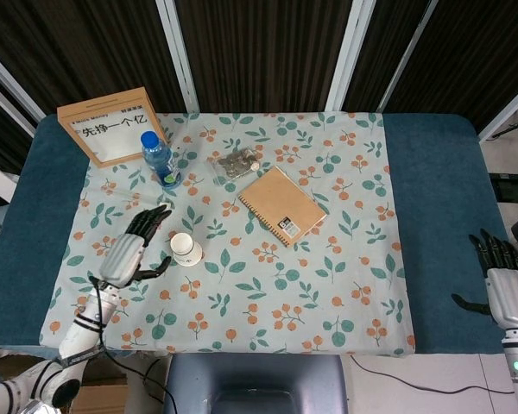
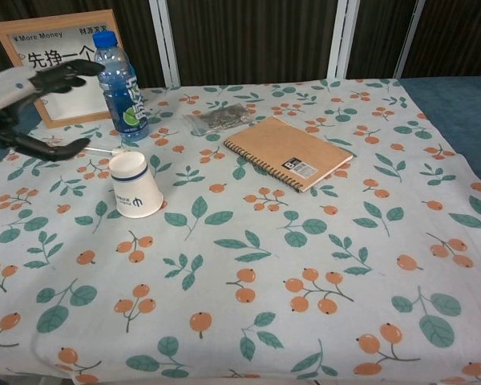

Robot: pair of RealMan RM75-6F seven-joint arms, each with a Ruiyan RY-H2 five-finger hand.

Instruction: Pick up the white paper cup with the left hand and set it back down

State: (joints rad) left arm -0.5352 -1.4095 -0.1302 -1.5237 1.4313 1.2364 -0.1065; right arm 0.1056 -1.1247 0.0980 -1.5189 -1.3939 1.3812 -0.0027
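The white paper cup (image 1: 186, 249) (image 2: 135, 184) stands upside down on the flowered cloth at the left of the table, with nothing touching it. My left hand (image 1: 132, 247) (image 2: 34, 107) hovers to the left of the cup and above the cloth, its fingers spread and empty. A clear gap shows between its fingertips and the cup. My right hand (image 1: 504, 285) hangs beyond the table's right edge with its fingers apart, holding nothing; the chest view does not show it.
A blue-capped water bottle (image 1: 159, 159) (image 2: 119, 85) stands just behind the cup. A framed sign (image 1: 110, 125) (image 2: 54, 62) is at the back left. A clear bag of small items (image 1: 235, 163) (image 2: 216, 119) and a brown spiral notebook (image 1: 282, 205) (image 2: 288, 152) lie mid-table.
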